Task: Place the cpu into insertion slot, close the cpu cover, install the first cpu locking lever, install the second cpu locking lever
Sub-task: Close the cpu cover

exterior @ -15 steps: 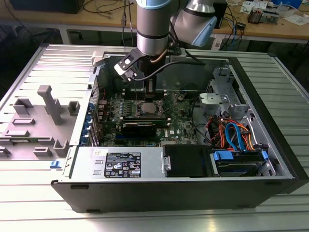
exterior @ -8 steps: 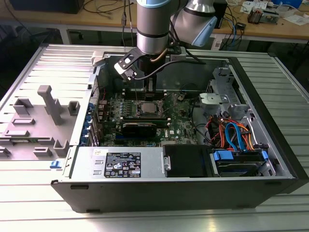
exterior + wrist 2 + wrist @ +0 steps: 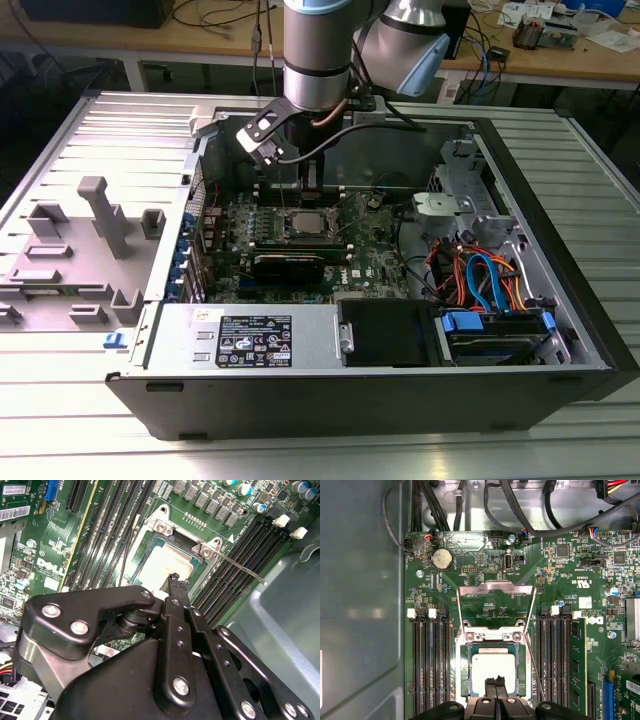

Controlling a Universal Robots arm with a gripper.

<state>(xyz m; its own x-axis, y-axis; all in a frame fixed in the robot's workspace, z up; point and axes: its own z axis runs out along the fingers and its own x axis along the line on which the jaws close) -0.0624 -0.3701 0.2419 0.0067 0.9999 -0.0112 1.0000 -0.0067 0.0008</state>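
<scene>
At cpu [image 3: 492,665] edge: gripper [image 3: 496,682] closed (cpu cover [image 3: 495,586] raised clear).

The seated silvery square chip [image 3: 494,666] is exposed from above, except where the pressed-together fingertips of the black gripper [image 3: 496,681] are held over one edge. It is hemmed on two sides by long black memory slots [image 3: 431,665]. A thin steel lever rod [image 3: 240,569] is slanted along one side, and the silver frame cover [image 3: 496,586] is stood open at another. Black cables [image 3: 520,515] are draped beyond the cover.
</scene>
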